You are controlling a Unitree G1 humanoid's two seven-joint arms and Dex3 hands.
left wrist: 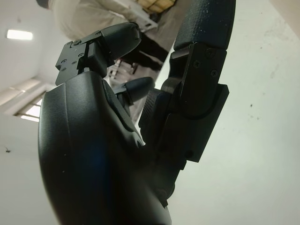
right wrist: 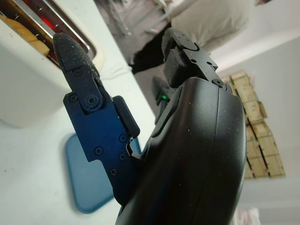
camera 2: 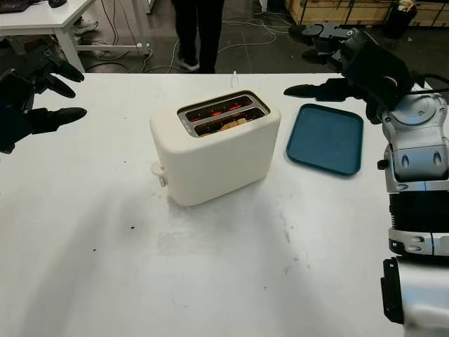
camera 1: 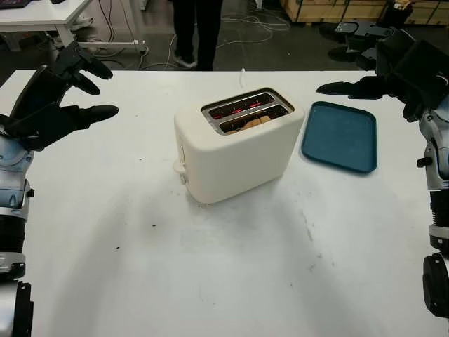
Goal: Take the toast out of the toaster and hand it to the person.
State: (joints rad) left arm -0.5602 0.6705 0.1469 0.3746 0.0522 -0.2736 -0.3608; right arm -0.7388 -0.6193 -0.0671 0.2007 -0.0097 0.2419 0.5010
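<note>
A cream two-slot toaster stands mid-table, its lever end to the left. Red elements glow in the far slot; a slice of toast sits low in the near slot, its brown top just showing. My left hand is open, raised above the table's left side, well clear of the toaster. My right hand is open, held up beyond the tray at the far right, also away from the toaster. A person in dark trousers stands past the far table edge.
A dark teal tray lies right of the toaster. A white cord runs from the toaster off the far edge. Behind are a white desk, floor cables and wooden crates.
</note>
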